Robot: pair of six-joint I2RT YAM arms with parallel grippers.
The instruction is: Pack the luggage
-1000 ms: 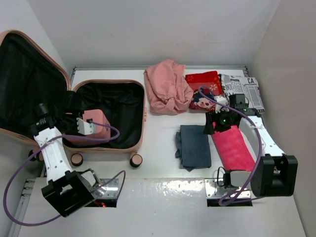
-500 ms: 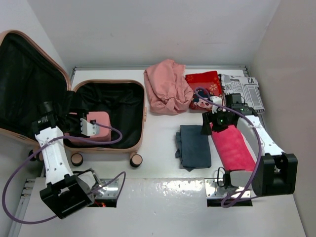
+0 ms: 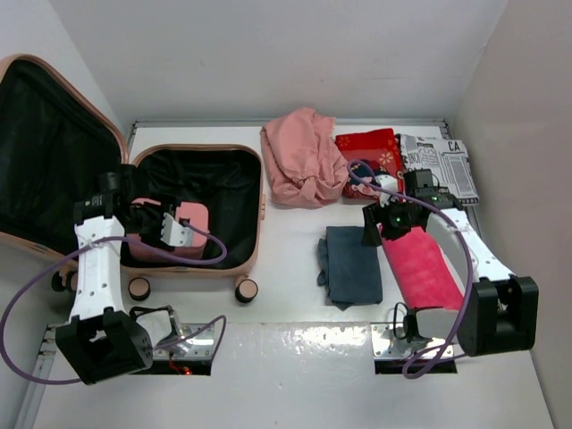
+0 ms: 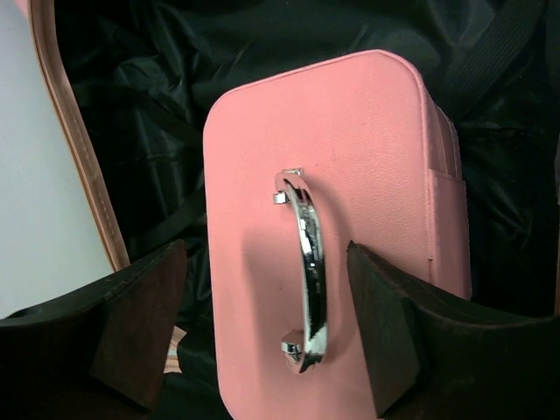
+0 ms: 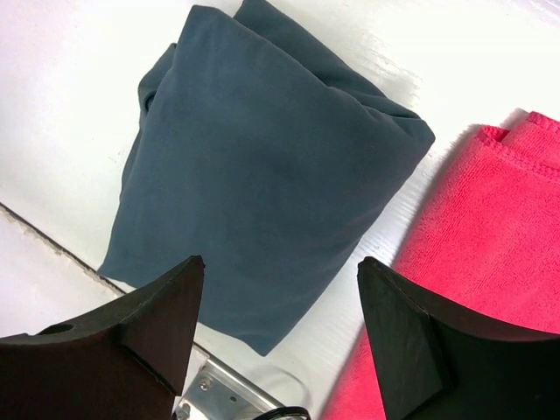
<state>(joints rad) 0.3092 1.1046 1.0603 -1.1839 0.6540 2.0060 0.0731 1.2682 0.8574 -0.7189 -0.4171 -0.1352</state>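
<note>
The peach-pink luggage (image 3: 261, 201) lies open at the left, its lid (image 3: 7, 80) standing up and its black lining (image 4: 131, 105) showing. A small pink box with a metal handle (image 3: 197, 219) lies inside the shell; it also fills the left wrist view (image 4: 262, 140). My left gripper (image 3: 179, 234) (image 4: 267, 328) is open just above the box, one finger on each side of the handle (image 4: 308, 262). My right gripper (image 3: 380, 225) (image 5: 276, 337) is open and empty, hovering over the gap between a folded dark blue cloth (image 3: 350, 264) (image 5: 262, 175) and a red towel (image 3: 420, 268) (image 5: 490, 262).
A crumpled pink garment (image 3: 304, 165), a red flowered pouch (image 3: 368, 147), a doll-print pouch (image 3: 360, 185) and a newsprint-pattern item (image 3: 440, 159) lie at the back. The suitcase wheels (image 3: 246, 290) face the near edge. Walls close in left and right.
My left arm has swung over the suitcase and its gripper shifted right; the pink box sits a little further right. My right gripper has moved slightly left and farther from the base.
</note>
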